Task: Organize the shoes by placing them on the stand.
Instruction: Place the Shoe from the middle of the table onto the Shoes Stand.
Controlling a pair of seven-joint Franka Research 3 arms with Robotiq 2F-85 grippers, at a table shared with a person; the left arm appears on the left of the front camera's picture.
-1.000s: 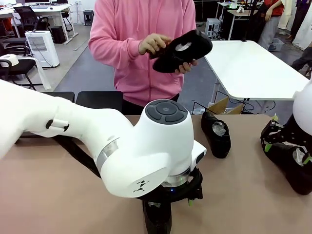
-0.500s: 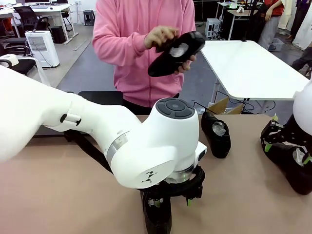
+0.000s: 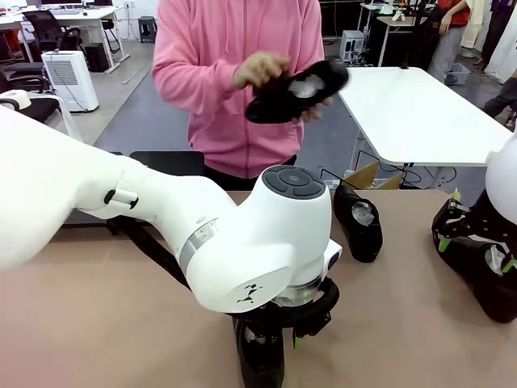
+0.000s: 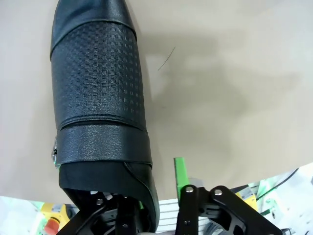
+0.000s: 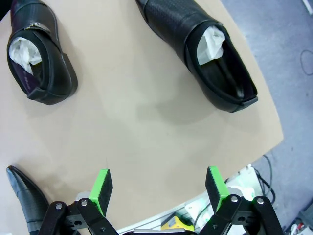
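The left arm has barely moved across the tan tabletop [image 3: 97,323] in the last second. Its left gripper [image 3: 273,335] now sits low over a glossy black leather shoe with a bumpy top [image 3: 260,362]. This is a shoe away from the low flat black stand [image 3: 166,160], on the robot's side. The person in the pink top has also kept turning another black shoe [image 3: 295,90] in one hand [image 3: 262,69], high up behind the stand.

I think this means the left arm is getting ready to grab its shoe. The part of the stand that shows has no shoe on it yet, so the job looks like it is just starting.

The left arm's wrist is bent so that the fingers point down at the tabletop. In the left wrist view, one green pad [image 4: 179,171] stands just beside the shoe's heel end, with a thin strip of tabletop between them. The other finger is inside the shoe. So the left gripper looks partly closed over one side of the heel, not yet squeezing.

The right gripper [image 5: 159,188] is spread wide and holds nothing. It hangs far to the right of the stand. A black shoe stuffed with white paper [image 5: 205,54] lies ahead of it, with a buckled black shoe [image 5: 36,58] further off.
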